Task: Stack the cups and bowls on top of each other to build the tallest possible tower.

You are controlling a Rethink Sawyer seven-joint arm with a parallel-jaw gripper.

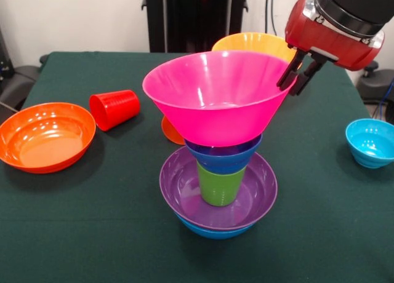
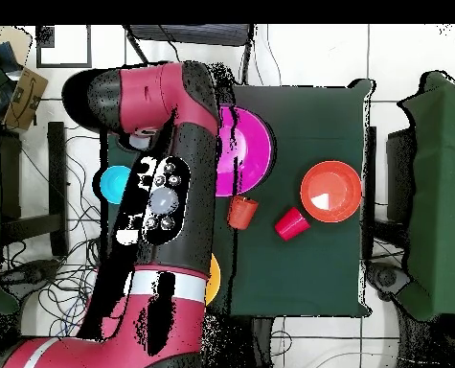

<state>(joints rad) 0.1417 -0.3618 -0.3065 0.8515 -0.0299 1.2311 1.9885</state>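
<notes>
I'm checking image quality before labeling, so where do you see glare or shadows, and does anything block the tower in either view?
Front view: soft highlights on the pink bowl and orange bowl; faint shadows on the table; the tower shows fully. Overhead view: the arm hides much of the tower, leaving only part of the pink bowl's rim.

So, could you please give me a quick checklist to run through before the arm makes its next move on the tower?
1. Gripper at the pink bowl rim: ok; whether it grips the rim: cannot tell.
2. Pink bowl level on the small dark blue bowl: not ok, it looks tilted.
3. Green cup inside the purple bowl: ok.
4. Purple bowl nested in the blue bowl: ok.
5. Spare pieces free: ok, red cup on its side, orange bowl, cyan bowl.
</notes>
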